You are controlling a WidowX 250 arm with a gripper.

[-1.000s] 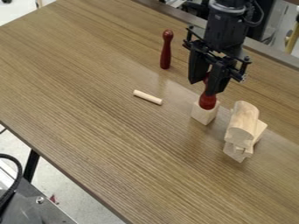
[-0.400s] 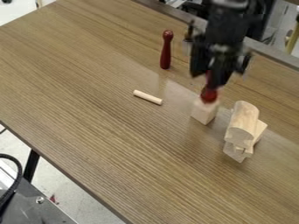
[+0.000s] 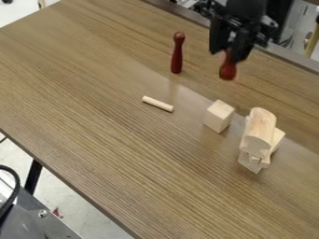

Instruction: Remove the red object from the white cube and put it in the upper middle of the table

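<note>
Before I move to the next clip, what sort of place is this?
Probably a robotics lab: a robot gripper holds a red object above a wood-grain table, and a black cable runs by a metal panel.

Tbl (image 3: 93, 116) is being lit fairly evenly, w/ soft light being received mostly from above. A pale, hazy sheen is being reflected toward the R side of view; a faint streak is being mirrored below the upright red pin (image 3: 177, 58). Cube (image 3: 218, 116) top is being lit brighter than its sides. Gripper (image 3: 233, 53) edges are being slightly blurred.
</note>
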